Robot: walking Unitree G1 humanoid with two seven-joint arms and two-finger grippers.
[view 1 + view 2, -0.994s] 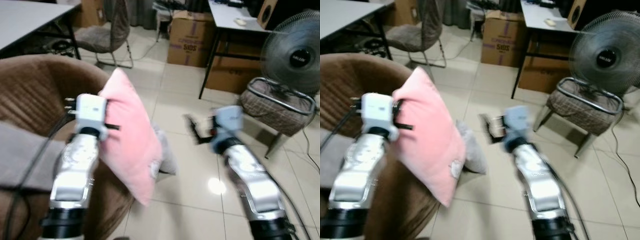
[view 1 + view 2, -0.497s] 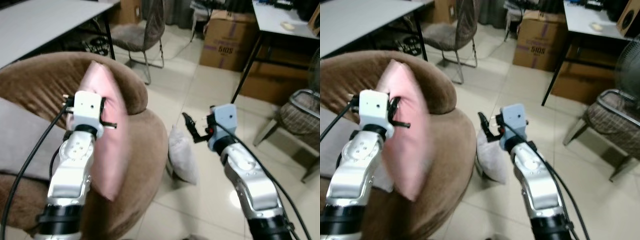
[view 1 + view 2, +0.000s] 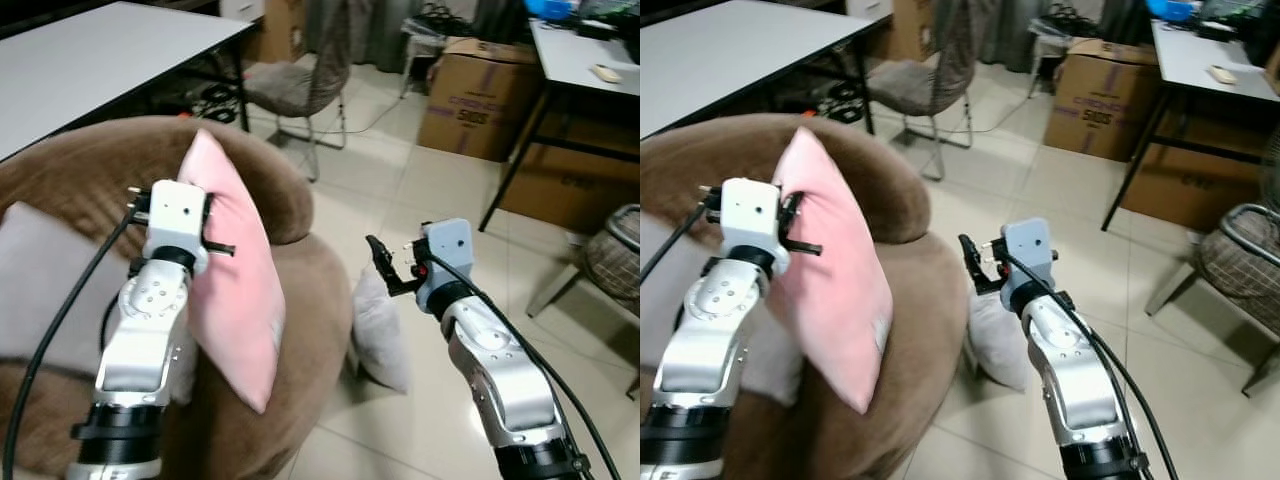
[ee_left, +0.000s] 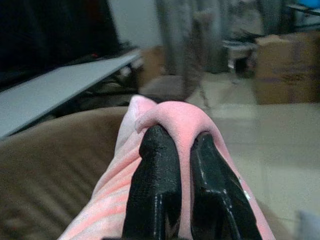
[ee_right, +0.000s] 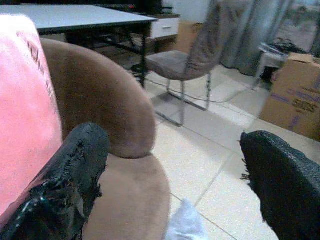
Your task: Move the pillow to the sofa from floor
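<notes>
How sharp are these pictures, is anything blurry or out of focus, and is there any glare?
Both eye views are fairly sharp: the pink pillow and brown sofa read clearly. Left wrist view: the left gripper clamped on the pillow is sharp, the room behind soft and dim. Right wrist view: the right gripper, jaws apart, looks slightly blurred. No strong glare.

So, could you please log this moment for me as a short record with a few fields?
held item: soft pink square pillow, hanging over the sofa's seat
left gripper: shut on the pillow's top edge
right gripper: open, holding nothing
sofa: round brown plush sofa, grey cushion on its seat
floor: small grey pillow lying against the sofa's base
task state: pillow not yet released onto the sofa
</notes>
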